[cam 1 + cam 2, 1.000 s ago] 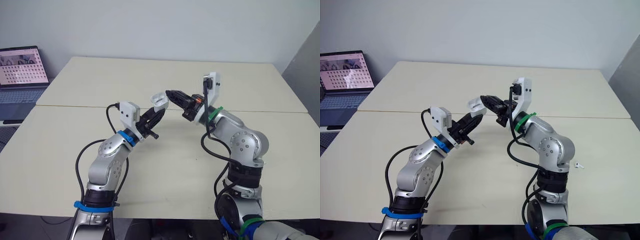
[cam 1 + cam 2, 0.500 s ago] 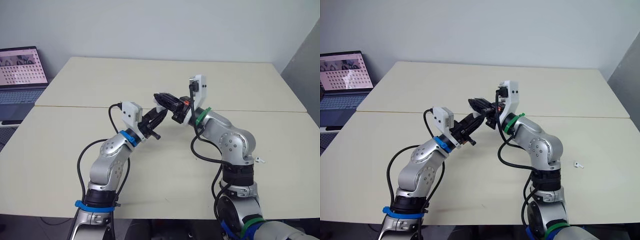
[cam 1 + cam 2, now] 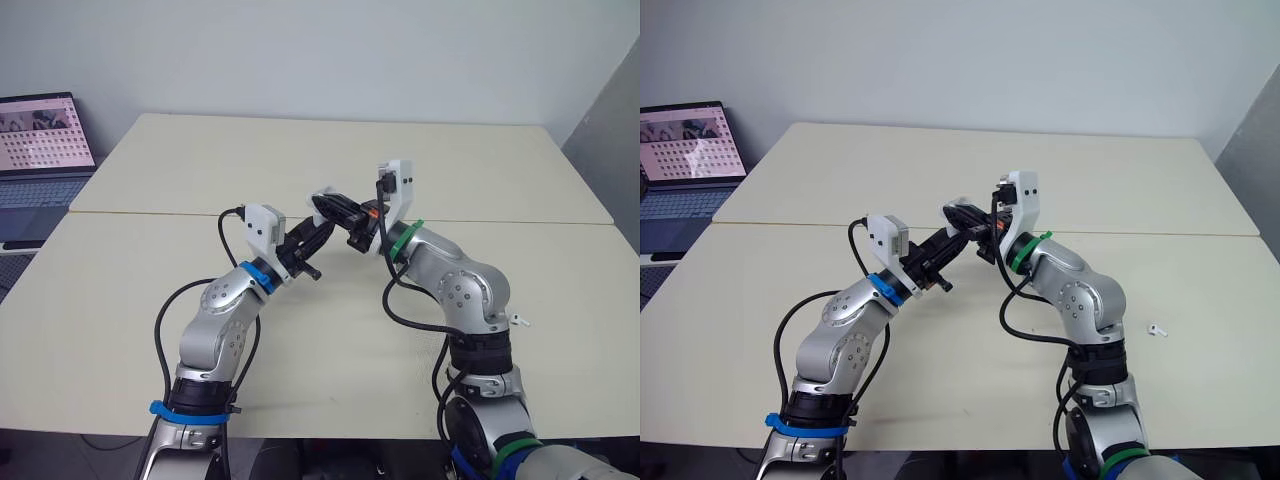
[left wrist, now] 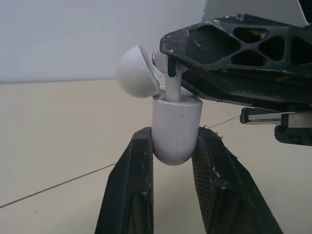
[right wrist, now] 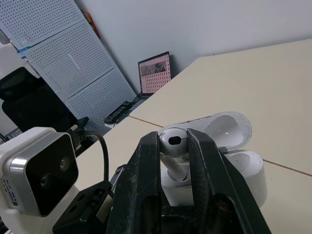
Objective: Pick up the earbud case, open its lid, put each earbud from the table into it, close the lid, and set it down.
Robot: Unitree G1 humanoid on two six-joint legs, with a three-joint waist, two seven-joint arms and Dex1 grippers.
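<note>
Right gripper (image 5: 173, 137) holds 1 earbud (image 4: 171, 88) stem-down in open earbud case (image 4: 176, 129).

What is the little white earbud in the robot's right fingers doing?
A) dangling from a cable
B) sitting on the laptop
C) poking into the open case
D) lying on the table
C: the right fingers pinch the earbud, its stem down in the open case that the left fingers hold.

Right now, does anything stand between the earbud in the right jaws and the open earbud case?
Nothing visible does. The earbud, pinched in the right jaws, already has its stem in the earbud case clamped by the left jaws; the lid is tipped back, clear.
</note>
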